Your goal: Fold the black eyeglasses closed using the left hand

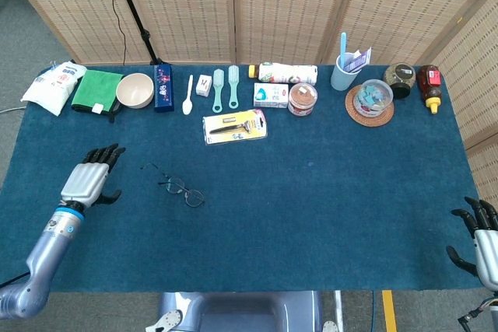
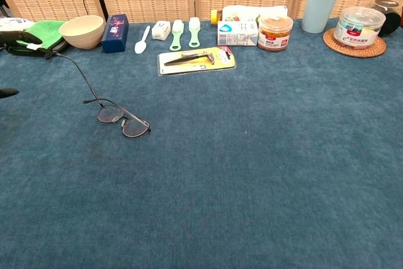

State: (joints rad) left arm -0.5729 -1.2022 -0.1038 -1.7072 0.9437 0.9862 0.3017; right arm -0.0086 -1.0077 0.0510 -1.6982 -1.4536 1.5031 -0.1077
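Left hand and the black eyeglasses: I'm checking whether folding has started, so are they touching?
Apart. The head view shows bare blue cloth between the left hand and the black eyeglasses, which lie alone on the table.

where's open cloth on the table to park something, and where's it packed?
Free: the wide stretch right of the black eyeglasses, below the razor pack, out to the right hand. Also a narrower strip between the left hand and the eyeglasses. Crowded: the back row, white bag through brown bottle.
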